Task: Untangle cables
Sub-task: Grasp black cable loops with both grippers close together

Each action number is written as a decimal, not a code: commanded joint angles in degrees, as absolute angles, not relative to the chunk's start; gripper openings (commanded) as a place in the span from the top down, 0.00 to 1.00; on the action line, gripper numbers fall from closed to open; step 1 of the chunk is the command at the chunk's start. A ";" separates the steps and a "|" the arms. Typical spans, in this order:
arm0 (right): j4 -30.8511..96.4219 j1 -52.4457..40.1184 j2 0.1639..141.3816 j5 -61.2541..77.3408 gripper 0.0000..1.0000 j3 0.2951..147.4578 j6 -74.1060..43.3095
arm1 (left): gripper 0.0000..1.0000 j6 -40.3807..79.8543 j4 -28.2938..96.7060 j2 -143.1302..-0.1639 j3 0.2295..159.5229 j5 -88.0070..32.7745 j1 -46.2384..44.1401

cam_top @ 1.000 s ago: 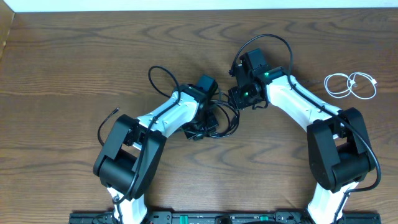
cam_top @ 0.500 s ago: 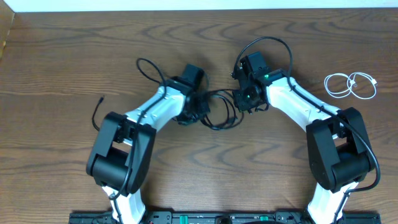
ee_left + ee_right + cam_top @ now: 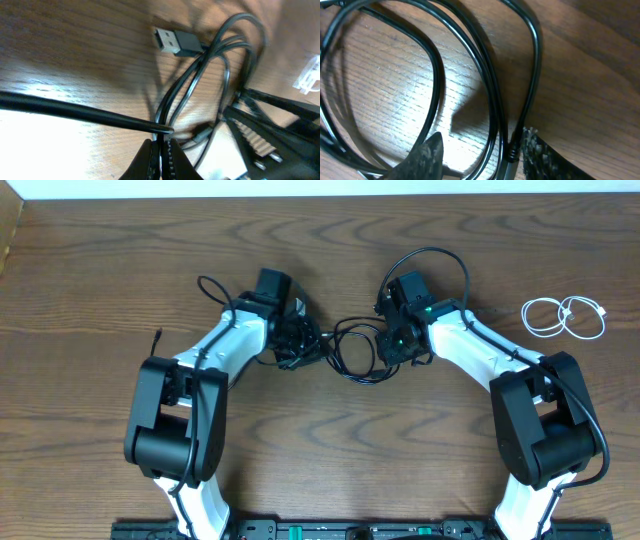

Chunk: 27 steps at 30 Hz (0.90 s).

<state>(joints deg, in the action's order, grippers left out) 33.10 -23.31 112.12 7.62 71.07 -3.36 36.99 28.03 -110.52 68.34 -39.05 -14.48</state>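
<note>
A tangle of black cables point(image 3: 352, 352) lies on the table between my two grippers. My left gripper point(image 3: 298, 340) is at the tangle's left side and shut on one black cable point(image 3: 165, 120), pinched at the fingertips point(image 3: 161, 142). A USB plug point(image 3: 175, 41) lies on the wood just beyond, beside several black loops point(image 3: 225, 55). My right gripper point(image 3: 386, 348) is at the tangle's right side. In the right wrist view its fingers point(image 3: 427, 155) stand apart, open, with black strands point(image 3: 492, 100) and a plug collar point(image 3: 512, 150) between them. A coiled white cable point(image 3: 565, 317) lies apart at the far right.
Thicker black cords loop off both arms, one above the left arm point(image 3: 215, 290) and one above the right arm point(image 3: 440, 260). The wooden table point(image 3: 320, 440) stretches around the tangle. The table's far edge point(image 3: 300, 196) runs along the top.
The left arm has swung up and to the left, its gripper closing on a black cable and drawing the tangle out leftward. The right arm has barely moved.
</note>
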 commanded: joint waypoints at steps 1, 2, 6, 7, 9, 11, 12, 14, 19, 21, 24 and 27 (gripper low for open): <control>32.93 -23.29 112.64 5.89 0.53 70.43 -2.72 | 0.93 35.59 27.35 -111.46 70.00 -50.70 -11.81; 32.91 -23.29 112.64 5.91 0.53 70.43 -2.72 | 0.93 35.59 27.14 -111.46 70.00 -51.68 -11.35; 32.77 -23.29 112.64 5.91 0.55 70.41 -2.72 | 0.93 35.81 26.65 -111.46 70.00 -52.05 -8.40; 32.77 -23.29 112.64 5.89 0.57 70.39 -2.72 | 0.93 35.81 26.65 -111.44 70.00 -52.34 -7.94; 32.75 -23.29 112.64 5.87 0.57 70.35 -2.70 | 0.93 35.83 26.68 -111.44 70.02 -53.65 -6.96; 32.73 -23.29 112.64 5.50 0.57 70.30 -2.70 | 0.92 35.81 26.68 -111.44 70.00 -53.82 -6.24; 32.73 -23.29 112.64 4.84 0.58 70.30 -2.72 | 0.93 35.81 26.68 -111.44 70.00 -53.80 -5.89; 32.73 -23.29 112.64 3.57 0.58 70.30 -2.72 | 0.93 35.79 26.70 -111.44 70.00 -53.60 -5.50; 32.16 -23.31 112.64 3.66 0.62 70.30 -3.20 | 0.92 35.75 28.23 -111.44 69.97 -52.38 -6.57; 31.81 -23.35 112.64 5.02 0.64 70.30 -3.14 | 0.92 35.75 30.09 -111.44 69.97 -48.14 -7.94; 30.35 -23.27 112.62 5.08 0.68 70.37 -3.11 | 0.92 35.79 34.81 -111.44 69.95 -38.68 -10.79; 29.76 -22.96 112.60 6.46 0.70 71.26 -3.09 | 0.92 35.79 39.90 -111.44 69.80 -30.52 -14.11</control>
